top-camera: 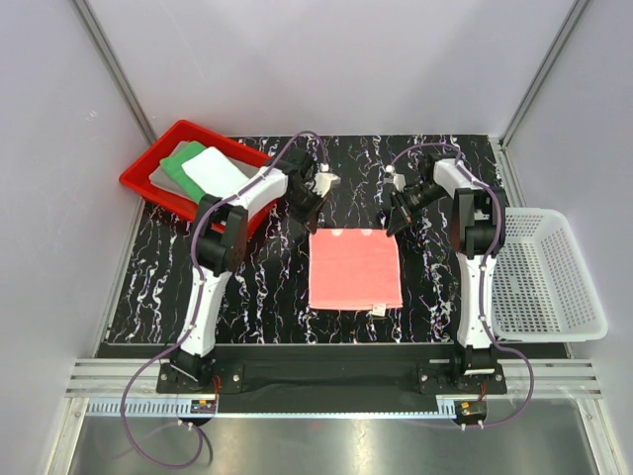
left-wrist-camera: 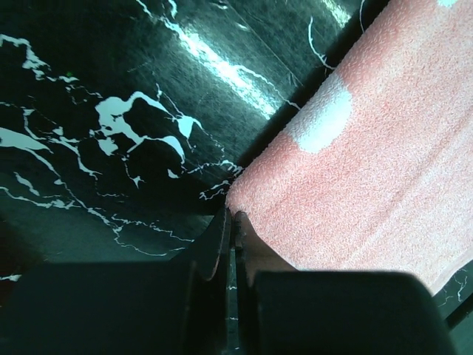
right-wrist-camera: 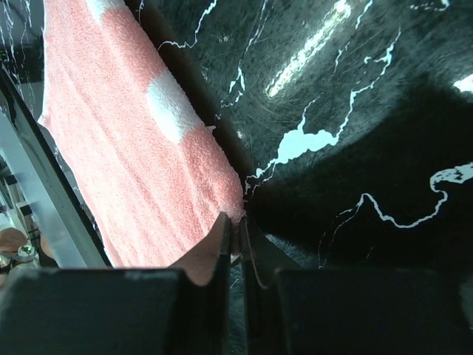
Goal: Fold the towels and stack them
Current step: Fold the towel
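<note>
Jaws of the left gripper (top-camera: pixel 307 218) and of the right gripper (top-camera: pixel 396 223) are both clenching, and each pair is pinching one far corner of the pink towel (top-camera: pixel 356 269). At the far left of the table (top-camera: pixel 247 287) a red tray (top-camera: pixel 158 201) is sitting, and three towels are lying in it one over another: the grey towel (top-camera: pixel 161 172) is showing at the bottom, the green towel (top-camera: pixel 181 163) is lying on it, and the white towel (top-camera: pixel 213 170) is resting on top. Just right of the tray, the left arm is reaching forward and down to the far left corner of the pink towel. In the left wrist view its fingers (left-wrist-camera: pixel 218 248) are pressing together, with the cloth corner sitting right at their tips. The pink towel is lying flat and spread in the middle of the table, well apart from the tray, with a small label (top-camera: pixel 379 310) showing at its near right corner. A few white patches are showing along its far edge. At the far right corner, the right wrist view is showing the right fingers (right-wrist-camera: pixel 214 255) meeting on the cloth edge in the same way. Further right, a white basket (top-camera: pixel 544 277) is standing just beside the table edge.
</note>
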Tool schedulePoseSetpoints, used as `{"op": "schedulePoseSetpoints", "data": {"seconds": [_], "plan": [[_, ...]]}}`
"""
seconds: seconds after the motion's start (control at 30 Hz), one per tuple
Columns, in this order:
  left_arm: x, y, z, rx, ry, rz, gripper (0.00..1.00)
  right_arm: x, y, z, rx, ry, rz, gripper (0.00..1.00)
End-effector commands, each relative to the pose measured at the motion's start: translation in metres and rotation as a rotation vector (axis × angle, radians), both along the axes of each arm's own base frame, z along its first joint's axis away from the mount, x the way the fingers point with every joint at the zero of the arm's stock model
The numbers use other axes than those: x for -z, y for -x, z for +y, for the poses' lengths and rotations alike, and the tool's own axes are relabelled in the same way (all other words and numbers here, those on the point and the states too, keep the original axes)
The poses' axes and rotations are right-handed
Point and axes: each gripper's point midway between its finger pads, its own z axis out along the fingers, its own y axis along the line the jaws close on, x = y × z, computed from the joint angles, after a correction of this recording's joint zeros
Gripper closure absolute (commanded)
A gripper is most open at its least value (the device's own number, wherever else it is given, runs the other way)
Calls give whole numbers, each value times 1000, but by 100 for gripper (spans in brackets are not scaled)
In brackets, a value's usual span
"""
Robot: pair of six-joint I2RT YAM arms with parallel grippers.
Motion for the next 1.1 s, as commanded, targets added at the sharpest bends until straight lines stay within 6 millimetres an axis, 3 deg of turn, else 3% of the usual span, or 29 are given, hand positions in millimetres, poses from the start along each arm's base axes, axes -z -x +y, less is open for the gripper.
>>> {"op": "schedulePoseSetpoints", "data": {"seconds": [0.0, 0.1, 0.3, 0.4, 0.43, 0.47, 0.5, 0.53, 0.6, 0.63, 0.67, 0.7, 0.73, 0.77, 0.8, 0.87, 0.9, 1.07], "plan": [[-14, -25, -1, -20, 23, -82, 100, 1, -24, -2, -2, 43, -105, 91], [-17, -31, 1, -31, 11, -109, 100, -6, -38, -9, 5, 97, -181, 99], [-29, -54, 9, -75, -42, -207, 100, -34, -75, -13, 17, 126, -349, 100], [-48, -65, 13, -104, -44, -287, 100, -52, -90, -15, 40, 149, -459, 100], [-66, -73, 12, -118, -27, -348, 100, -58, -93, -14, 43, 152, -487, 100], [-72, -75, 15, -135, -33, -375, 100, -51, -87, -18, 58, 178, -478, 100], [-71, -73, 17, -136, -38, -383, 100, -66, -90, -19, 69, 184, -531, 100], [-86, -74, 17, -142, -19, -419, 100, -72, -97, -16, 72, 176, -595, 100], [-91, -68, 18, -138, -15, -427, 100, -62, -87, -17, 83, 187, -610, 100], [-101, -66, 20, -142, -6, -439, 100, -83, -98, -14, 94, 181, -721, 100], [-105, -63, 19, -139, -1, -444, 100, -68, -87, -18, 103, 218, -709, 100], [-106, -60, 20, -137, 0, -446, 100, -71, -88, -20, 120, 231, -740, 100], [-110, -53, 21, -136, 5, -451, 100, -89, -92, -20, 138, 230, -810, 100], [-109, -49, 22, -134, 3, -447, 100, -81, -81, -20, 130, 226, -789, 100], [-108, -44, 23, -132, 3, -444, 100, -90, -78, -19, 133, 221, -813, 100], [-108, -31, 24, -124, 8, -434, 100, -81, -66, -19, 159, 240, -784, 100], [-115, -27, 23, -125, 18, -446, 100, -89, -65, -17, 166, 237, -810, 100], [-97, 1, 30, -122, -3, -402, 100, -78, -36, -15, 171, 285, -791, 100]]}}
